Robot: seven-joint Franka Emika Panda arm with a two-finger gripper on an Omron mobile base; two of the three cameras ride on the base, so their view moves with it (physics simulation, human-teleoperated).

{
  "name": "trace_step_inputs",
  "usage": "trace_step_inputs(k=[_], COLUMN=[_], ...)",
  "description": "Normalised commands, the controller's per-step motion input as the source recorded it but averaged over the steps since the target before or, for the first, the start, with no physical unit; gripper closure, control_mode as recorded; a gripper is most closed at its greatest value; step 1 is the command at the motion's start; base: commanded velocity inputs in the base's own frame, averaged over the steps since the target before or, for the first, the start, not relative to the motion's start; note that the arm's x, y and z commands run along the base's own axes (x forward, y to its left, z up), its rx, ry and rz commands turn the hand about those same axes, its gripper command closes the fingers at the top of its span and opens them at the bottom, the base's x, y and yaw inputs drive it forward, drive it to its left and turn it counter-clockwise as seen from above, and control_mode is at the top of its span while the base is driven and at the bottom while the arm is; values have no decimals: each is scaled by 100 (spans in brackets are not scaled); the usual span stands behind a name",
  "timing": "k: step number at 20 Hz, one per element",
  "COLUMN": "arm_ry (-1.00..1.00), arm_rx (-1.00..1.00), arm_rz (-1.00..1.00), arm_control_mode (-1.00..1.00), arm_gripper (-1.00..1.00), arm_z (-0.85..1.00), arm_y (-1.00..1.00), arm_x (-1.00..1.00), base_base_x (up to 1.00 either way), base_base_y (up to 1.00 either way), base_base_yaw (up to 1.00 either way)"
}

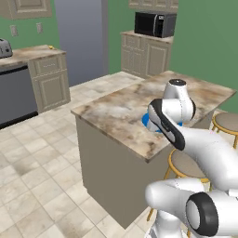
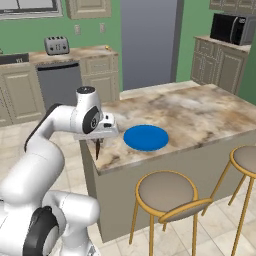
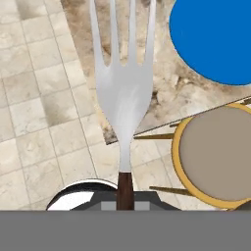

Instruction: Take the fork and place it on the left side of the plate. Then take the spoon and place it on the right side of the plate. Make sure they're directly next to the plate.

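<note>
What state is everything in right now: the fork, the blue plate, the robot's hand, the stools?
fork: held by its handle in the gripper, hanging above the counter's corner, tines pointing away from the hand.
plate: flat on the island counter, nothing on it.
gripper: shut on the fork, left of the plate.
stool: upright at the island, unoccupied.

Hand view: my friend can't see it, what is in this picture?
A silver fork with a dark handle is held close to the camera, tines pointing away over a marble counter corner. A blue plate lies on the counter, with a round stool and tiled floor below.
</note>
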Motion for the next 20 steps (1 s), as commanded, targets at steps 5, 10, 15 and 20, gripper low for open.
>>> trace_step_inputs(k=[5,10,15,20], arm_ry=[16,11,1,0], arm_rx=[-2,0,0,-1], arm_rz=[19,13,12,9], arm_control_mode=[-100,-100,-100,-100], arm_gripper=[100,100,100,100], arm_z=[-28,-31,-12,-19], arm_y=[0,0,0,0], arm_x=[10,31,37,16], base_base_x=[0,0,0,0], base_base_y=[0,0,0,0], base_base_yaw=[0,0,0,0])
